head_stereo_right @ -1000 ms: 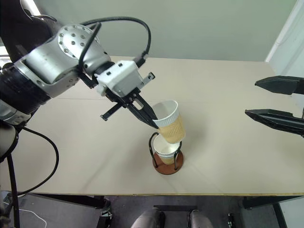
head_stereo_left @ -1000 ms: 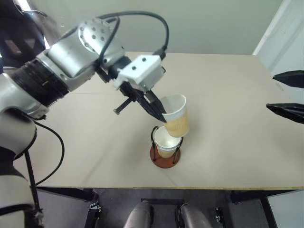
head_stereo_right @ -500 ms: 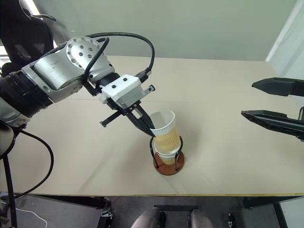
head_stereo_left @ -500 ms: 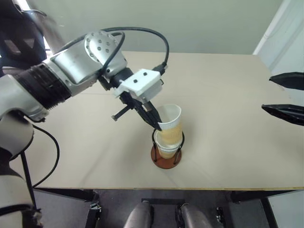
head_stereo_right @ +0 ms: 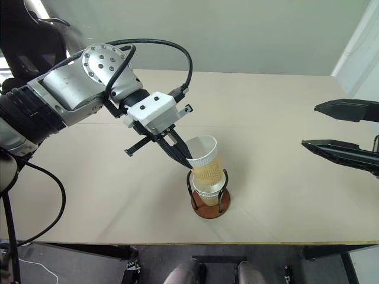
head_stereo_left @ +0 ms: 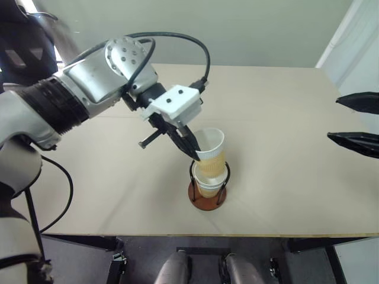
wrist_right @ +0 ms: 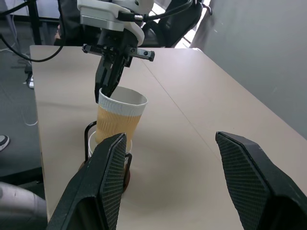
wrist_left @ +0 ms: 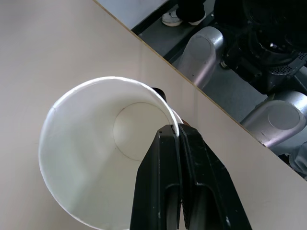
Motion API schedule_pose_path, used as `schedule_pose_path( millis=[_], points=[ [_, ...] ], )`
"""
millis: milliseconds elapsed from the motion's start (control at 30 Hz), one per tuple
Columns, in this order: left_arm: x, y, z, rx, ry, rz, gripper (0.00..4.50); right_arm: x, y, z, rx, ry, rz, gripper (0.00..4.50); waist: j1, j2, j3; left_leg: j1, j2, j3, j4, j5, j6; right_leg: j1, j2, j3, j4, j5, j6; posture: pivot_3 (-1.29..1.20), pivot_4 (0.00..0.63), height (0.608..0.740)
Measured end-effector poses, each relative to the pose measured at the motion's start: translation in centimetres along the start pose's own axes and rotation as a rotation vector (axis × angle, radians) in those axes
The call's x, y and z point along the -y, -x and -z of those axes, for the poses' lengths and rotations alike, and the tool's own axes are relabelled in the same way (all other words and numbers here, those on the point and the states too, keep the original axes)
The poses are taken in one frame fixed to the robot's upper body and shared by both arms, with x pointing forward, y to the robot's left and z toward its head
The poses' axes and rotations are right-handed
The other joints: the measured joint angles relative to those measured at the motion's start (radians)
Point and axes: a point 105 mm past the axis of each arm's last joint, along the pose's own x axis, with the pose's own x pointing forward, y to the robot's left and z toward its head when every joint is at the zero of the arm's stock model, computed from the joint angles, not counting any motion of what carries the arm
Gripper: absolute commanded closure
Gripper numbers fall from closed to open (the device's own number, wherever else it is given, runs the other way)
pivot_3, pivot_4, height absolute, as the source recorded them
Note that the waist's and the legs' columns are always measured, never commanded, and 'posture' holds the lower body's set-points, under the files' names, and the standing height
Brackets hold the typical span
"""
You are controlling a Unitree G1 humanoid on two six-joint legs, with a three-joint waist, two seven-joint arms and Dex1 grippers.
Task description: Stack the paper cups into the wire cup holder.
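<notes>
**Paper cup now only partly inside the holder's cup, grip not yet let go**

Beige tabletop (head_stereo_left: 284,118) carries one cluster of things near its front edge, and that is where the change is. A second ago the left arm held its cup (head_stereo_left: 211,155) tilted and above the holder (head_stereo_left: 207,198), its base only near the rim of the cup (head_stereo_left: 207,186) already standing there. Since then the arm has come down and the carried cup has straightened; its tan body now sits partly inside the lower cup, between the two black wire loops, leaning a little. Over the last half second very little has shifted, so the descent looks paused, with the cup still to go lower.

Left gripper (head_stereo_left: 192,151) stays pinched on the cup's wall, its fingers (wrist_left: 168,191) nearly closed with one inside the white rim and one outside, as the left wrist view shows. Right gripper (head_stereo_left: 358,121) hangs well off at the tabletop's right edge, fingers wide and holding nothing, unmoved.

By my reading, one cup is now seated in the holder and the steps left are to lower this one further, then release it. I cannot tell where a third cup is.
</notes>
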Motion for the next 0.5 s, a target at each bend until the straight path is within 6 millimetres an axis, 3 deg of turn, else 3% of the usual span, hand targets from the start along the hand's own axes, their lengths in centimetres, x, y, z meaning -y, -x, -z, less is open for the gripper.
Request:
schedule_pose_path(
  millis=[500],
  points=[
    [0.3,-1.1,1.8,-0.064,0.008,0.063,4.44,-0.1,0.5,1.0,-0.023,-0.017,0.018,1.48,0.0,-0.001,0.0,0.0,0.0,0.001,0.001,-0.001,0.0,0.0,0.0,-0.001,0.0,0.0,0.0,0.0,0.15,0.74]
  ],
)
